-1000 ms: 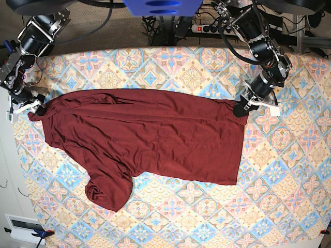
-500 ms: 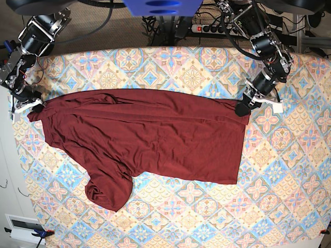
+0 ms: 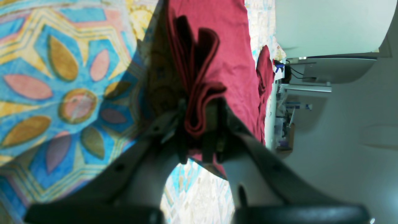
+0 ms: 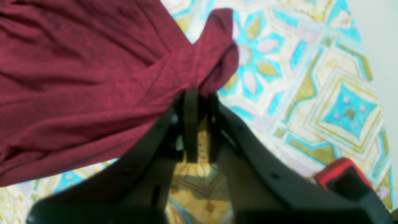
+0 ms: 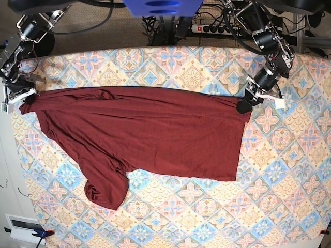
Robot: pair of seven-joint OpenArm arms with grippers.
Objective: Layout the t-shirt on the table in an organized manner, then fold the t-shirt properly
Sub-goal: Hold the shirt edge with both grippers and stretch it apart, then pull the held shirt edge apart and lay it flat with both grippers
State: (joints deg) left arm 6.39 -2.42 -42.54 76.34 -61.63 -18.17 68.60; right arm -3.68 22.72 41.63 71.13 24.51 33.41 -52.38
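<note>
The right gripper (image 4: 199, 124), which was standing beside the shirt's corner a second ago, is now clamping a bunched corner of the shirt (image 5: 150, 134) between its closed jaws, at the far left edge of the tabletop (image 5: 269, 206) in the base view. The left gripper (image 3: 199, 133) is keeping its jaws pinched on a folded wad of hem at the opposite end, near the tabletop's right side.

With both ends held, the arms are pulling apart: the top edge of the shirt is running straighter and tauter than before, and the right-gripper corner is sitting farther out and higher than it was.

The shirt is lying across the middle of the tabletop, its upper edge stretched between the grippers, its body mostly flat, and one sleeve still curling in a rumpled lobe at the lower left. Layout is looking partway done; folding has not begun.
</note>
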